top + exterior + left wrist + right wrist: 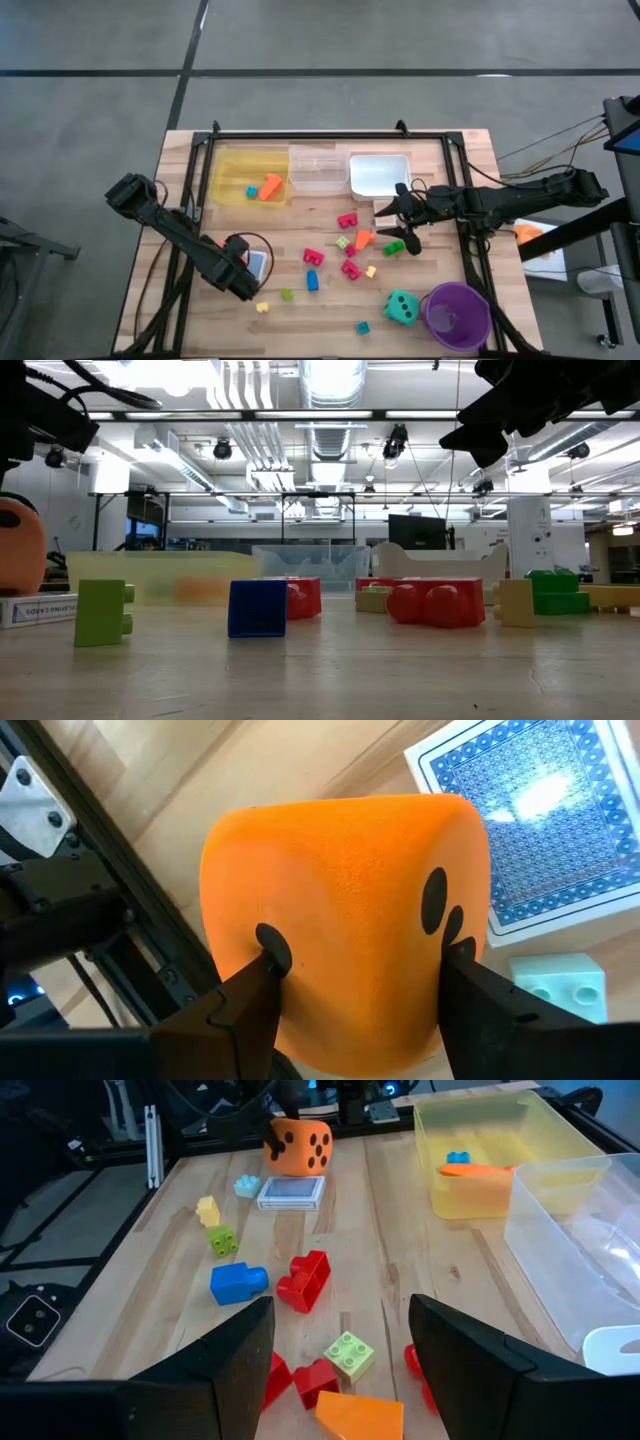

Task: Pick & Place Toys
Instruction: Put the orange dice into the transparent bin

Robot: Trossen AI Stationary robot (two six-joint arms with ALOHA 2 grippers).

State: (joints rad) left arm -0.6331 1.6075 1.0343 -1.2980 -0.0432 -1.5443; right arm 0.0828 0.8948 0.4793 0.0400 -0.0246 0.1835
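Fingers [255, 995] of the left gripper [360, 1000] clamp the orange die [345, 910] at lower left (beside cards [257, 263]); right gripper [405, 225], centre-right, hangs open.

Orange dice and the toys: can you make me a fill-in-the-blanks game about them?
1. The left fingers squeeze the ____ dice.
2. The blue-patterned cards lie right beside that ____.
3. The yellow tray holds a blue block and an ____ piece.
4. The teal dice sits next to the ____ cup.

Missing words: orange, dice, orange, purple
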